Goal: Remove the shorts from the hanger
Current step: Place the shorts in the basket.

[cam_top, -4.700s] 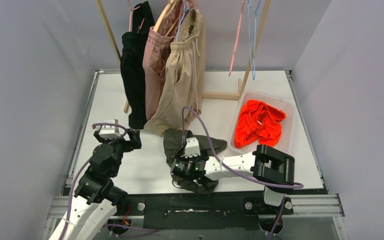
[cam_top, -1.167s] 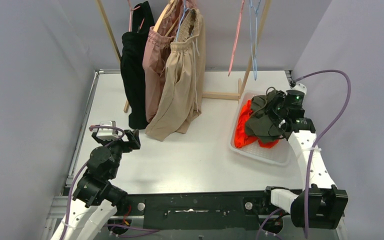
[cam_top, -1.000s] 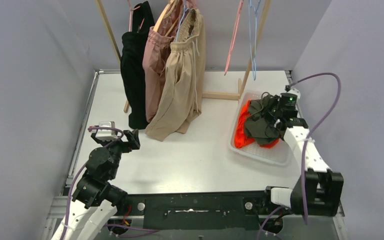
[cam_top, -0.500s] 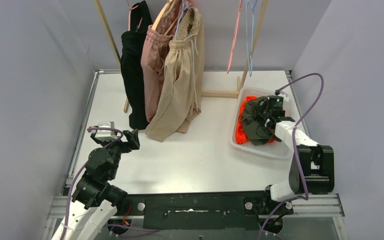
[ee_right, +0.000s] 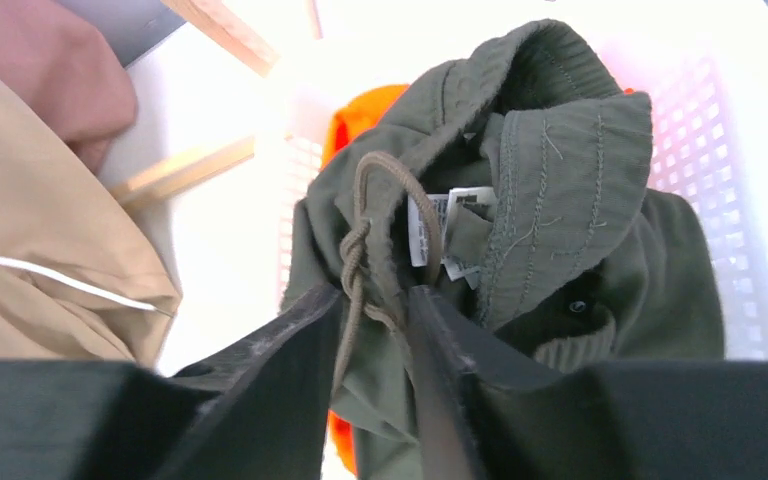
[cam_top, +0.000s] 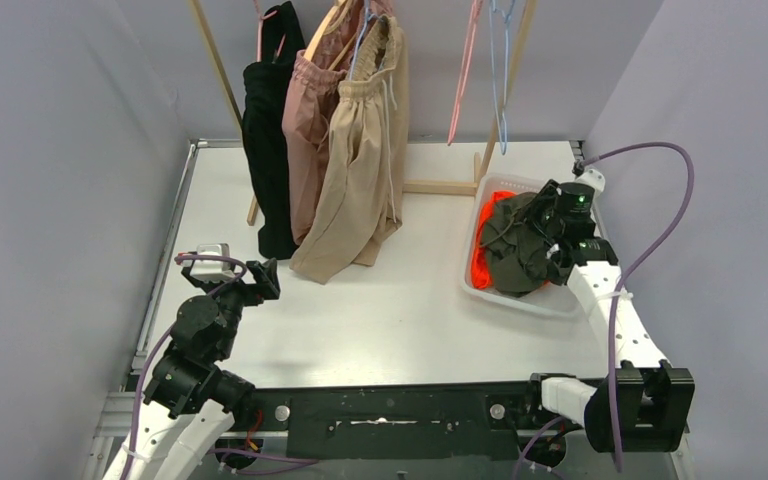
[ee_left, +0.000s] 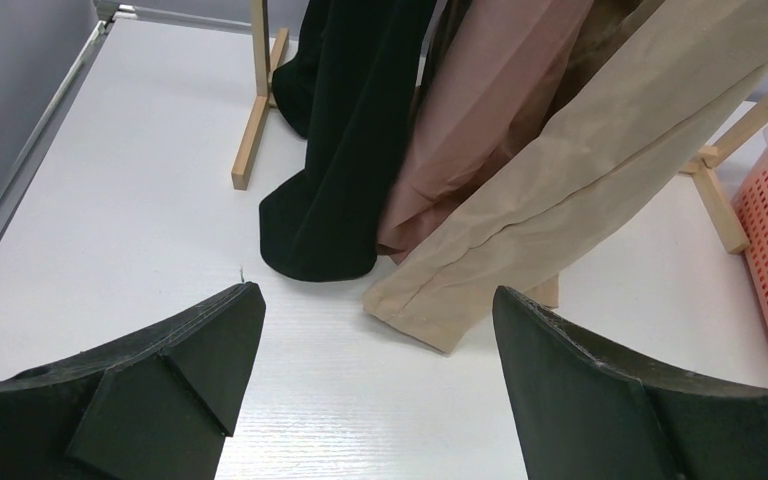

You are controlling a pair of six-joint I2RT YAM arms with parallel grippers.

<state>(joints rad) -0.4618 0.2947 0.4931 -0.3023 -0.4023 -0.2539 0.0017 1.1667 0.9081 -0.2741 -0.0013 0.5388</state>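
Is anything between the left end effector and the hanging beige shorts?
Nothing visible. Only bare table lies between the open left end effector and the hem of the beige shorts; the pink shorts hang beside them.

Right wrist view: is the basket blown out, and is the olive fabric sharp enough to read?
Right wrist: the basket glares nearly white, its mesh fading; the olive shorts are sharp, stitching and drawstring clear; the near fingers are dark and soft. Top external: even light, no glare, but the shorts read as a dark lump.
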